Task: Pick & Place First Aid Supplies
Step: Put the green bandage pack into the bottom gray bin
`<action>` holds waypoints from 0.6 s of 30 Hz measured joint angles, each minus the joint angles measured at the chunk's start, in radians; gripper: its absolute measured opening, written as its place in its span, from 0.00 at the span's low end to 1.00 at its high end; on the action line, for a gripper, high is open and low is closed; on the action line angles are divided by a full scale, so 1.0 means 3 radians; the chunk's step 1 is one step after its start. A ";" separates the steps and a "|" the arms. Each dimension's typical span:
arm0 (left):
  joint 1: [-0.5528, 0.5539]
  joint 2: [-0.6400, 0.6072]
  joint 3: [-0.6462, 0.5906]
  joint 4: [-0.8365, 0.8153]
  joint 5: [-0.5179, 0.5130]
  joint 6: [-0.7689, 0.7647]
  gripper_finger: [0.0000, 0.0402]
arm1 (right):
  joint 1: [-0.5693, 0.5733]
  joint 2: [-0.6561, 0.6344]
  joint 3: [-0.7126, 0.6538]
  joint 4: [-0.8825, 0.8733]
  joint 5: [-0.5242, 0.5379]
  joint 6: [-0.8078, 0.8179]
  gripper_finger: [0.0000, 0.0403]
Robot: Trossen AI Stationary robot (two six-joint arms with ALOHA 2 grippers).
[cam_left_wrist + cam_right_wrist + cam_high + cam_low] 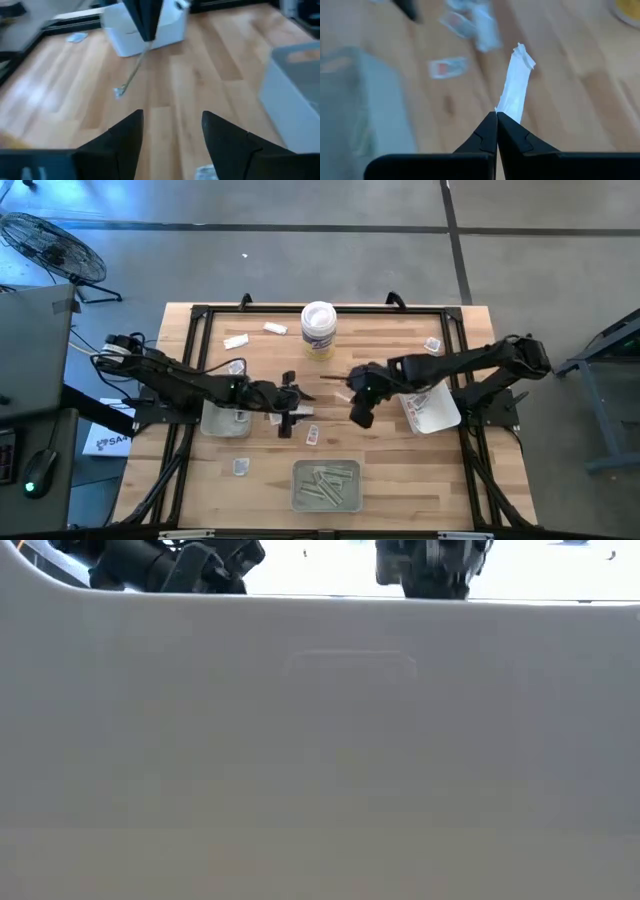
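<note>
The right pincer [496, 116] was shut on a narrow white strip wrapper [516, 85]; the left pincer [170, 127] stood open and empty. Several small white packets [237, 341] still lay loose on the wooden desk [380, 450], so much sorting remained.

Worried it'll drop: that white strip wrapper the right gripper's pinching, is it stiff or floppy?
Probably light and fairly stiff: the strip wrapper juts nearly straight from the shut right gripper. Its crinkled tip suggests thin paper, likely to bend or slip, being pinched only at one end.
</note>
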 joint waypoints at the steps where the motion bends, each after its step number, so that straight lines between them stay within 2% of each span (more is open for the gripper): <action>1: 0.0000 0.0036 -0.0003 0.0050 0.0048 0.0023 0.51 | 0.0041 0.0000 0.0001 0.0096 -0.0052 -0.0022 0.00; 7: 0.0000 0.0412 0.0199 0.0331 -0.0104 0.0137 0.68 | 0.0191 0.0000 0.0003 0.0321 -0.0138 -0.0094 0.00; 10: 0.0003 0.0560 0.0389 0.0381 -0.0014 0.0320 0.74 | 0.0207 0.0000 0.0003 0.0329 -0.0111 -0.0094 0.00; 14: 0.0000 0.0779 0.0599 0.0353 -0.0043 0.0400 0.75 | 0.0225 0.0000 0.0003 0.0354 -0.0156 -0.0110 0.00; 18: 0.0000 0.0826 0.0699 0.0349 -0.0021 0.0393 0.69 | 0.0253 0.0000 0.0003 0.0355 -0.0167 -0.0146 0.00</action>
